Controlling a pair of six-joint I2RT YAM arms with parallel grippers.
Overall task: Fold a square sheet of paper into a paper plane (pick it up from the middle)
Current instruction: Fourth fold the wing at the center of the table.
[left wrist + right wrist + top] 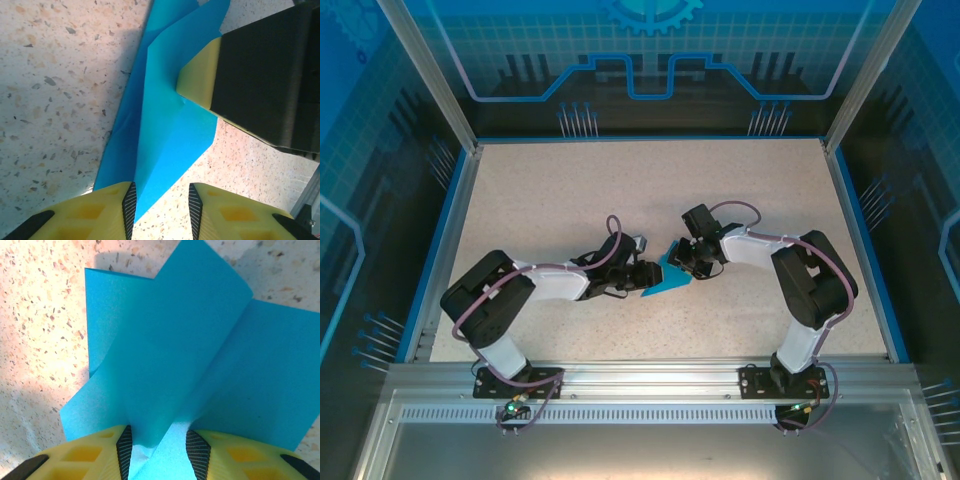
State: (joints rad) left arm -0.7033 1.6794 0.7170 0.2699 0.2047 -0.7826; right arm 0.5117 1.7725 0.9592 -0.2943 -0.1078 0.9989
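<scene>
Markings: gear outline (650, 12) and a pale grid pattern printed on the blue back panels of the enclosure; no lettering is legible.
Blue paper: blue paper (667, 277) lies near the middle of the table, between the two grippers; thin, matte, bright blue, partly folded, with sharp creases, layered flaps and a point aimed toward the left arm.
Paper close up: in the right wrist view the blue paper (190, 365) rises in a ridge with flaps spread to either side; in the left wrist view it narrows to a tip.
Left gripper: left gripper (161, 200) has its jaws apart, the paper's tip reaching between them with table showing beside it; nothing is clamped.
Right gripper: right gripper (154, 445) presses on the raised fold with its jaws part open, paper filling the gap between its pads and wrinkling there.
Fingers: yellow moulded plastic with black ribbed pads (129, 200); a yellow finger of the right gripper (200, 75) presses a dimple into the sheet.
Table: table (620, 190), a beige speckled stone-look surface with a blue border.
Surroundings: aluminium rail (650, 380) at the near edge carries both arm bases; purple cables (613, 225) loop over the arms.
</scene>
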